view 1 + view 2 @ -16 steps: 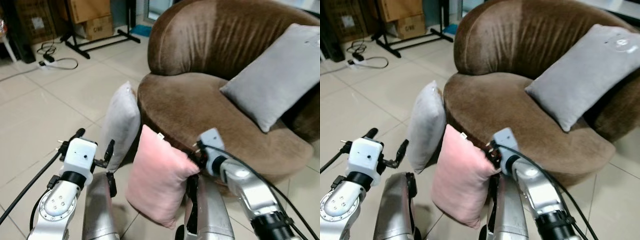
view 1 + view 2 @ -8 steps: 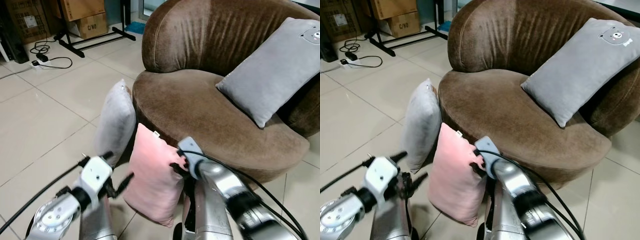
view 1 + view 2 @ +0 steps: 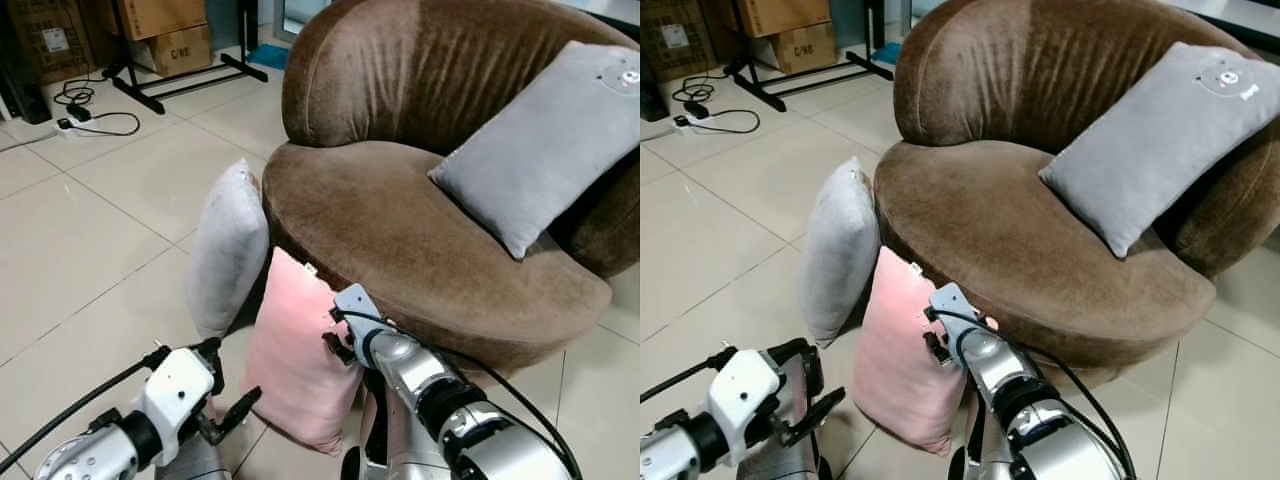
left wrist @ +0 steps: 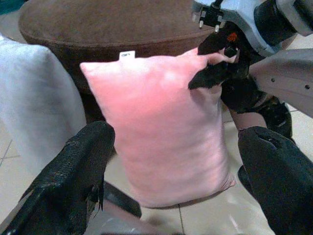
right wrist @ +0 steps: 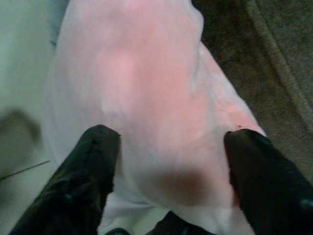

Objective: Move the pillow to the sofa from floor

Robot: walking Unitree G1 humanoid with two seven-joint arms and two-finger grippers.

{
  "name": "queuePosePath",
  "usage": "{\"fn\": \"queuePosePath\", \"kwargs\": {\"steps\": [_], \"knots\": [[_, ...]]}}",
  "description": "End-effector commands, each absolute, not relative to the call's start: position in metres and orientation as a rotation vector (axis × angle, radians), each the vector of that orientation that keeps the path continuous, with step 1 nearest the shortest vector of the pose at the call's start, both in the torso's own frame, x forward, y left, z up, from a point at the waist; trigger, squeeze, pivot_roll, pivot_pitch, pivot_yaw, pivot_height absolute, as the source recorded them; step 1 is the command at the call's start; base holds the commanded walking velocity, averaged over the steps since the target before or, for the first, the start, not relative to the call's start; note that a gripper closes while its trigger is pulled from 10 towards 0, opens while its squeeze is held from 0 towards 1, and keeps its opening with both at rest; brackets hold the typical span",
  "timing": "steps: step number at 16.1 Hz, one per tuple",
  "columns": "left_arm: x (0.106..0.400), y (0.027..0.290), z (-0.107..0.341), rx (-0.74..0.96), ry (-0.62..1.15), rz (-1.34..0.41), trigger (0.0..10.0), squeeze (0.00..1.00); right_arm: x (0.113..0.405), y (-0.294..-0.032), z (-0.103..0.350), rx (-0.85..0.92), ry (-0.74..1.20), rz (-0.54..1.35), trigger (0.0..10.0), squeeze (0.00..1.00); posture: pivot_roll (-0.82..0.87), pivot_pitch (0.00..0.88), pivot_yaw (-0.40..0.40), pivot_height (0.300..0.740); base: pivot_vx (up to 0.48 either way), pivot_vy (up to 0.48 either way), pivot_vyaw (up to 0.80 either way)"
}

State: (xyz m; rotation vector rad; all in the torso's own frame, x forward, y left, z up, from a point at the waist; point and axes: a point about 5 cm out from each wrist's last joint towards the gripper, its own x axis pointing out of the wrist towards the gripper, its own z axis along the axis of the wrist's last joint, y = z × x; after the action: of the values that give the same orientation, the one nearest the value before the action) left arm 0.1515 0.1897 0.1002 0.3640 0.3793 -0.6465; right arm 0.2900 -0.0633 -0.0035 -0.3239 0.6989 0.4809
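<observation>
A pink pillow [image 3: 295, 360] stands upright on the tiled floor, against the front of the round brown sofa [image 3: 400, 215]. My right gripper [image 3: 338, 340] is at the pillow's upper corner on the sofa side. Its fingers [image 5: 95, 166] sit on either side of the puckered fabric, still open. My left gripper [image 3: 228, 385] hangs low, just left of the pillow and apart from it. In the left wrist view its black fingers [image 4: 88, 161] are spread wide open, with the pink pillow [image 4: 161, 122] ahead between them.
A grey pillow [image 3: 228, 250] leans on the sofa's front, right beside the pink one. Another grey pillow [image 3: 545, 135] rests on the sofa's seat at the right. Cardboard boxes [image 3: 175, 45], a black stand's legs [image 3: 190, 85] and a power strip with cables [image 3: 85, 120] lie at the far left.
The camera has shifted. My left gripper has dropped lower and turned toward the pink pillow. My right gripper has moved down at the pillow's upper corner.
</observation>
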Motion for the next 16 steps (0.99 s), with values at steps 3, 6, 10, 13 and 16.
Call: {"fn": "queuePosePath", "kwargs": {"steps": [3,6,10,13,16], "knots": [[0.147,0.190,0.106,0.364,0.382,-0.662,10.0,0.00,0.298,-0.070,0.001,-0.334,0.669,0.400,0.0,0.00,0.03,0.000,-0.111,0.435,0.000,0.000,0.00],[0.147,0.189,0.108,0.368,0.389,-0.672,10.0,0.00,0.300,-0.069,0.001,-0.346,0.655,0.392,0.0,0.00,0.03,0.017,-0.104,0.435,0.000,0.000,0.00],[0.144,0.189,0.113,0.384,0.402,-0.698,10.0,0.00,0.299,-0.076,-0.001,-0.426,0.651,0.359,0.0,0.00,0.05,0.067,-0.094,0.435,0.000,0.000,0.00],[0.136,0.187,0.114,0.381,0.422,-0.714,10.0,0.00,0.301,-0.084,-0.002,-0.421,0.659,0.315,0.0,0.00,0.05,0.094,-0.094,0.435,0.000,0.000,0.00],[0.130,0.184,0.115,0.376,0.430,-0.722,10.0,0.00,0.297,-0.086,-0.006,-0.444,0.669,0.322,0.0,0.00,0.04,0.110,-0.099,0.435,0.000,0.000,0.00]]}}
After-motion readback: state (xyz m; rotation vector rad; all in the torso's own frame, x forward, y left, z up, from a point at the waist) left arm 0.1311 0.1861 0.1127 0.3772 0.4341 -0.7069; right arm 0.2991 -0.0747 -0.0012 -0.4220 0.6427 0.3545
